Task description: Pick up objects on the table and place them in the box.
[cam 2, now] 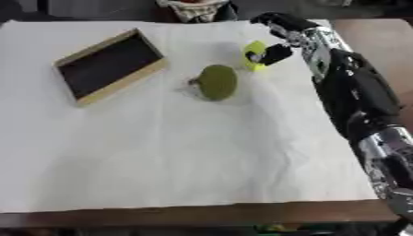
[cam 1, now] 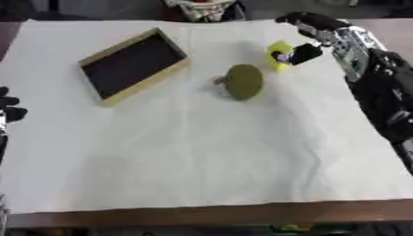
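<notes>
While the right hand reached over the far right of the counter, its thumb and fingers looked curled about a small yellow block, which sat at the hand's near-left side; whether the block was already lifted off the cloth could not be told. An olive disc lay just near and left of the block, close to it but apart, with a small stub at its left edge. Further left, well apart from both, stood the box, a shallow wooden frame with a dark floor, its long axis running from near left to far right. From the hand, the box lay leftward past the disc, so the carry would likely cross over the disc. At the left edge the left hand rested idle, and its fingers could be made out.
</notes>
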Tool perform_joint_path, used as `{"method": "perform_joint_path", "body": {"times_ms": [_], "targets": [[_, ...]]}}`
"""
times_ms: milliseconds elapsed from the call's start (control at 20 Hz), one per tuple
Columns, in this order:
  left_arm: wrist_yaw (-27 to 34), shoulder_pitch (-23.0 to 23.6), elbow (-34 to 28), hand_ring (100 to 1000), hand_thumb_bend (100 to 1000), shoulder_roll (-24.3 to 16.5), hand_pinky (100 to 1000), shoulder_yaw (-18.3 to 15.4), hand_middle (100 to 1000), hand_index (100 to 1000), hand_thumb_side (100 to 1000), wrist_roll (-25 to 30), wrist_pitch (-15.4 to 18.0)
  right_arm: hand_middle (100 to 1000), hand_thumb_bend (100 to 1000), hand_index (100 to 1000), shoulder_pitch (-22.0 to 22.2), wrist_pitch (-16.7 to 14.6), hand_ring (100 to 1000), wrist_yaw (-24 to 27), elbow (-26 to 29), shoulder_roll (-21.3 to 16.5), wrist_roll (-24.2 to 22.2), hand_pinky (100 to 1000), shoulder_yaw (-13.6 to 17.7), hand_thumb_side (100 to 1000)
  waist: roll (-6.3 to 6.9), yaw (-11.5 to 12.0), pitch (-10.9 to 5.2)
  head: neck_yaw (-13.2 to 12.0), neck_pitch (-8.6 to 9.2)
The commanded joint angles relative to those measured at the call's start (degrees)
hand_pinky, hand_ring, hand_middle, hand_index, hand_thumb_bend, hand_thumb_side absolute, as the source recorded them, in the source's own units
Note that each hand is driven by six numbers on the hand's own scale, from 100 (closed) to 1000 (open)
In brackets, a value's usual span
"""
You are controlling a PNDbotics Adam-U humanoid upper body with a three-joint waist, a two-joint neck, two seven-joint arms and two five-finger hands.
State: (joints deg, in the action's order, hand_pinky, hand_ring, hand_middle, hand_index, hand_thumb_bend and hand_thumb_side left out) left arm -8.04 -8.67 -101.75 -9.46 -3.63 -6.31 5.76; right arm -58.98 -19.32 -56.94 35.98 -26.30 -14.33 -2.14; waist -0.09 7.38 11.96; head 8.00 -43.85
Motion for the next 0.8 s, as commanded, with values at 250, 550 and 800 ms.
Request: {"method": "perform_joint_path", "body": {"times_ms": [250,550,800], "targets": [[0.13,-0.8,-0.92,586,100,-0.65,667,0.05,590,760,711,0.09,0.03,935,266,991,-1.04,0.64,960,-0.47,-1.2,-1.17,0.38,857,1.04,499,0.27,0.05,-0.72,0.1,-0.27],[0.19,-0.9,-0.95,586,100,-0.62,667,0.11,590,760,711,0.16,0.06,923,245,985,-0.87,0.68,949,-0.6,-2.14,-0.41,0.77,845,1.42,502,0.39,0.27,-0.55,0.36,-0.27],[0.21,-0.99,-0.98,586,100,-0.57,667,0.16,590,761,712,0.23,0.08,867,225,967,-0.73,0.97,904,-0.67,-2.7,0.27,1.35,812,1.57,490,0.43,0.46,-0.35,0.56,-0.27]]}}
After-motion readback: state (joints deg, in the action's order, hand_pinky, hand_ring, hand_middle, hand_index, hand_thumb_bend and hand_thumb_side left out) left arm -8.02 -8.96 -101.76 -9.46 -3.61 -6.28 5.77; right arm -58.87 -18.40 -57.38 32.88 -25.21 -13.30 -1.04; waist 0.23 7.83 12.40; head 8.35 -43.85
